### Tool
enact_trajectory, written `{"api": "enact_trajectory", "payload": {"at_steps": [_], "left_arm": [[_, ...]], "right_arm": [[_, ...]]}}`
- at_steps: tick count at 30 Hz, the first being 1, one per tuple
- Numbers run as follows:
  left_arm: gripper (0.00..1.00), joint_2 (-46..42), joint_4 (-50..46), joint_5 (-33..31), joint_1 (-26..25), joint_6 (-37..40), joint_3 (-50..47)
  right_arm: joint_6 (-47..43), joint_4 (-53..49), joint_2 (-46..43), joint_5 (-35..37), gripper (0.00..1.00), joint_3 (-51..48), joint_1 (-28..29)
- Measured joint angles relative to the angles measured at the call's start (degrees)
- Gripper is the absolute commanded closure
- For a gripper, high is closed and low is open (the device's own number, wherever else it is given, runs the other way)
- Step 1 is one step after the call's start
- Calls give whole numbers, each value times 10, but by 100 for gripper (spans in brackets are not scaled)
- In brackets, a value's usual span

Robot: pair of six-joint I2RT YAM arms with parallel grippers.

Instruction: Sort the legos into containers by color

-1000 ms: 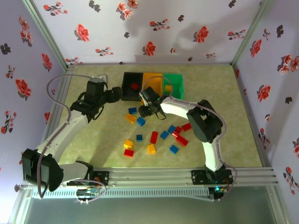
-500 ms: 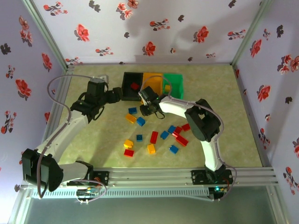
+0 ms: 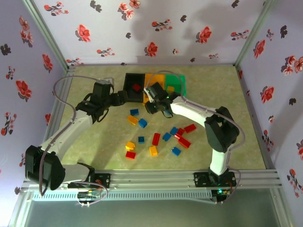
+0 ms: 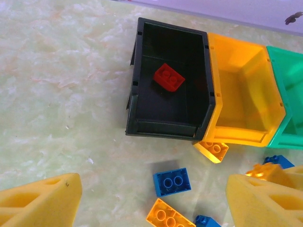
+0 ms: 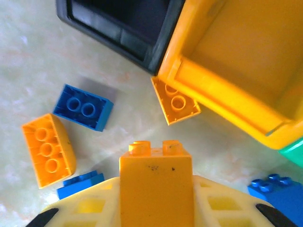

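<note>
Bins (image 4: 236,135) three; one red brick (image 4: 168,77) in black bin (image 4: 163,128)

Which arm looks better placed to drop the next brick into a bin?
Right. The right tool grips a yellow-orange brick at the orange bin's near edge; the left tool hangs open and empty before the black bin.

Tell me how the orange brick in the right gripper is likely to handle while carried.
The orange plastic brick looks rigid with flat sides, so the right gripper should clamp it squarely. Its glossy surface may let it slip if the grip loosens. Small beside the orange plastic bin, it is probably light.
</note>
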Motion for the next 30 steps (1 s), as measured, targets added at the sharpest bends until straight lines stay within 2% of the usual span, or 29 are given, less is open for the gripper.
{"api": "enact_trajectory", "payload": {"at_steps": [5, 9, 14, 19, 21, 23, 25, 30], "left_arm": [[20, 1, 0, 0, -8, -5, 0], [20, 1, 0, 0, -16, -18, 0], [20, 1, 0, 0, -28, -44, -7], [20, 3, 0, 0, -40, -67, -30], [20, 5, 0, 0, -43, -76, -34], [20, 7, 0, 0, -45, -82, -35], [20, 10, 0, 0, -47, -90, -35], [20, 22, -1, -6, -53, -110, -35]], "right_arm": [[0, -14, -48, 17, 80, 0, -31], [0, -16, -61, 30, 80, 0, -87], [-1, -16, -54, 39, 79, 4, -154], [-14, -16, -3, 40, 78, 45, -196], [-18, -17, 24, 40, 74, 67, -206], [-22, -21, 51, 40, 68, 91, -213], [-26, -26, 72, 40, 56, 111, -218], [-34, -38, 91, 40, 43, 134, -224]]}}
